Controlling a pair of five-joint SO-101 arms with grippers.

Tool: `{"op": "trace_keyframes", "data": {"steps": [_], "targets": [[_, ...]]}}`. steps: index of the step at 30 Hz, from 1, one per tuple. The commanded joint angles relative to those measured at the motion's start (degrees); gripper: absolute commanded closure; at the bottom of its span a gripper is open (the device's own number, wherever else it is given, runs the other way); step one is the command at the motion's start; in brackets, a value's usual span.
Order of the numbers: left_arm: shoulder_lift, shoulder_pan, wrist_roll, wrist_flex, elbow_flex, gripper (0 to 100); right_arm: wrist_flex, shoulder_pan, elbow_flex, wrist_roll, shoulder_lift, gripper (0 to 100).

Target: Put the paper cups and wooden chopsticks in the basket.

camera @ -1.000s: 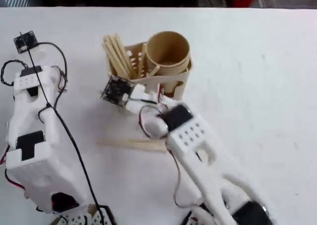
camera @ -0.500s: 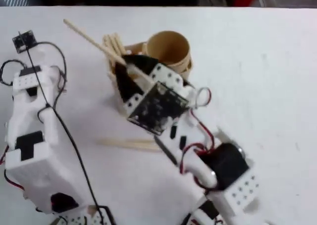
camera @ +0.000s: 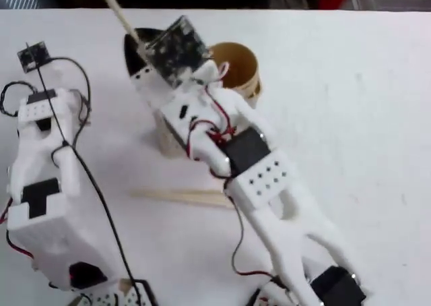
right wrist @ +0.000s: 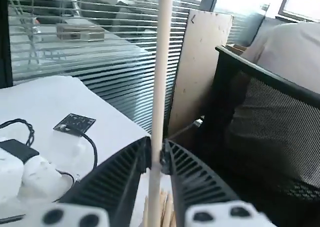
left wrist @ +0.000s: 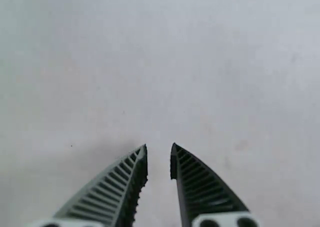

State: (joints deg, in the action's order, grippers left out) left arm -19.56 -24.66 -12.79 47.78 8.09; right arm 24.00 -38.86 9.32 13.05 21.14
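While one chopstick [camera: 118, 11] hangs gripped over the basket [camera: 163, 136], the job looks well past halfway.

Clenched on that single stick partway along its length, the right gripper [right wrist: 159, 149] holds it raised above the basket, and it has yet to go in. Inside the basket sits a paper cup [camera: 237, 62]. One mouth shows, and I cannot tell whether others are nested beneath. Beside it are a few stick ends [right wrist: 161, 207], too hidden to count. In front of the basket, on the table [camera: 350, 83], lie what look like two more chopsticks [camera: 178, 196] pressed together, yet to be collected. Off to the basket's side, the left gripper [left wrist: 159, 159] hangs over bare table, jaws slightly parted and empty.
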Motion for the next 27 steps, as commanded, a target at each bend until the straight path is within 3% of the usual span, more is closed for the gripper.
{"op": "trace_keyframes", "data": {"steps": [1, 6, 12, 19, 23, 27], "targets": [[0.66, -0.31, -0.53, -1.05, -2.37, 91, -2.95, 3.03, 1.32, -1.93, 0.22, 98.1], [0.66, -0.31, -0.53, -1.05, -2.37, 91, -0.66, 4.0, 3.52, -2.2, 0.22, 96.9], [0.66, -0.48, -0.53, -1.05, -2.37, 91, 1.27, 3.91, 3.78, -2.29, 0.31, 84.9], [0.48, -0.48, -0.53, -1.05, -2.37, 91, 1.45, 3.91, 3.87, -2.02, 0.48, 84.0], [0.22, -0.48, -0.53, -1.14, -2.64, 91, 18.33, 4.35, 3.08, 3.16, 6.46, 84.1], [0.13, -0.31, -0.53, -1.49, -2.64, 91, 41.89, -3.47, -0.7, 15.82, 10.59, 83.7]]}}
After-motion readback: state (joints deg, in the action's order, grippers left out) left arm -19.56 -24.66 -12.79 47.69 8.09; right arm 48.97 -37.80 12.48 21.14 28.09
